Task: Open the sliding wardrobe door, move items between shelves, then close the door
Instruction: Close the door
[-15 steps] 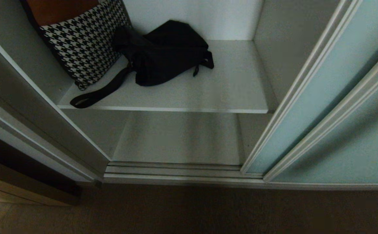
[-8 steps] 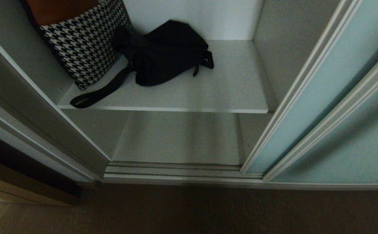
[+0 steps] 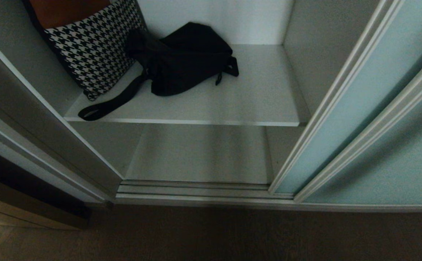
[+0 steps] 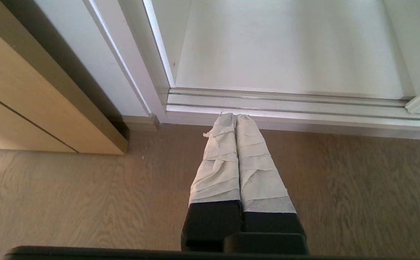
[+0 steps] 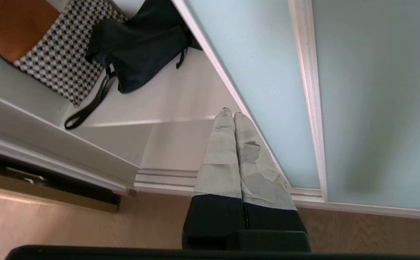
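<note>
**Wardrobe bay stood open, black bag on the upper shelf**

The sliding wardrobe door [image 3: 345, 108] sat pushed to the right, overlapping the second frosted panel [image 3: 396, 156] beside it and leaving the bay open. On the upper shelf [image 3: 232, 105] lay a bulky black bag [image 3: 185, 61], slumped against a houndstooth-patterned bag [image 3: 91, 47] that leaned on the bay's left wall. The black bag's broad flat strap [image 3: 109, 103] trailed forward to the shelf's front edge, its loop resting there. The lower shelf [image 3: 200, 156] lay beneath, just behind the ribbed floor track [image 3: 192, 190].

Neither arm appeared in the head view. The right end effector [image 5: 230, 112] was clenched, its tape-wrapped fingers [image 5: 220, 151] pressed together with nothing between them; it pointed toward the bay, close to the door's left frame edge and level with the upper shelf's front. The left end effector [image 4: 234, 115] was likewise clenched and empty, hanging low over the wooden floor [image 4: 69, 195], its tips aimed at the floor track near the bay's left corner, beside a pale wooden cabinet [image 4: 14, 108].
</note>
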